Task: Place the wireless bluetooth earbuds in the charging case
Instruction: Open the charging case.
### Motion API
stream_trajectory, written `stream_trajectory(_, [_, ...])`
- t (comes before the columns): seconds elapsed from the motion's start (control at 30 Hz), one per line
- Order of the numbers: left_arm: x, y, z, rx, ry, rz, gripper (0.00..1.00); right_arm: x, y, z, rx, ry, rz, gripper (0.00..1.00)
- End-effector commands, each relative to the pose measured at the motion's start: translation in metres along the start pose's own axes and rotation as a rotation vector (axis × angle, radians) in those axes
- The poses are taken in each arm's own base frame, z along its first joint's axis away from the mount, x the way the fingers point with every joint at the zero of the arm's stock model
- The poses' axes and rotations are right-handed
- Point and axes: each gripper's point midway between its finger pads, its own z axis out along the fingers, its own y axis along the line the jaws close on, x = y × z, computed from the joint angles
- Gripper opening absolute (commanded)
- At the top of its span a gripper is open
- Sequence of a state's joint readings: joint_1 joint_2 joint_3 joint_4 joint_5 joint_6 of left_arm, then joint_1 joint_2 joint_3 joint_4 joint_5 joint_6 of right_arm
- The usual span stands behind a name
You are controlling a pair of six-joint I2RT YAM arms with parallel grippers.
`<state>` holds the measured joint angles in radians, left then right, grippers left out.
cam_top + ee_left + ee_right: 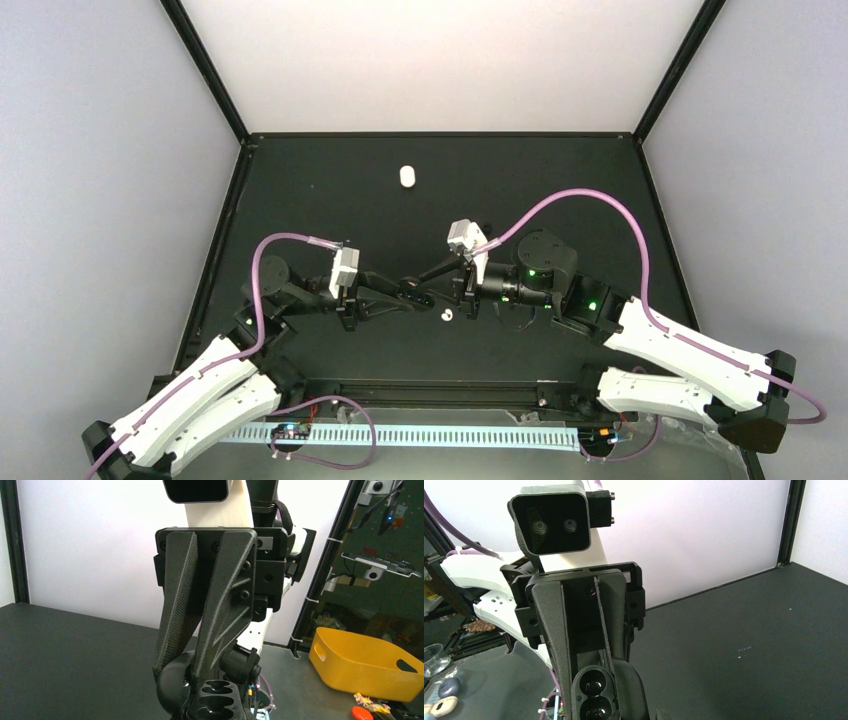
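An open black charging case hangs above the mat's middle, pinched between both grippers. My left gripper and right gripper meet tip to tip there, both shut on it. The right wrist view shows the left gripper's fingers around the case base, whose two round wells are glossy black; I cannot tell whether buds sit in them. The left wrist view shows the right gripper's fingers at the domed lid. One white earbud lies on the mat just below the grippers. The other buds are hidden.
A white oblong object lies at the back centre of the black mat. Walls and black frame posts enclose the table. A yellow bin stands outside, past the right post.
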<state>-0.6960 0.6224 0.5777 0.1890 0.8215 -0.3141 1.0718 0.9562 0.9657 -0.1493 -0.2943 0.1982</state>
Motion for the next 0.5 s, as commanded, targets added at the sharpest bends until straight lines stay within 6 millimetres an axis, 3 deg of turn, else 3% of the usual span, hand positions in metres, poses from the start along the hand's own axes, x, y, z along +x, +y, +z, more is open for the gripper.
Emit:
stream_trajectory(0.0, [-0.0130,-0.0064,0.0014,0.023,-0.029,0.028,0.02,-0.0106,0.0057,-0.0049,-0.020,-0.026,-0.028,0.14])
stream_trajectory(0.2, [-0.0121,-0.0033,0.0022,0.011,-0.029,0.018,0.10,-0.0101,0.0051,-0.0063,-0.015,-0.027,-0.037,0.08])
stream_trajectory(0.47, [-0.0101,0.0007,0.0030,-0.004,-0.025,0.002,0.36,-0.0111,0.0049,-0.0087,-0.010,-0.038,-0.041,0.07])
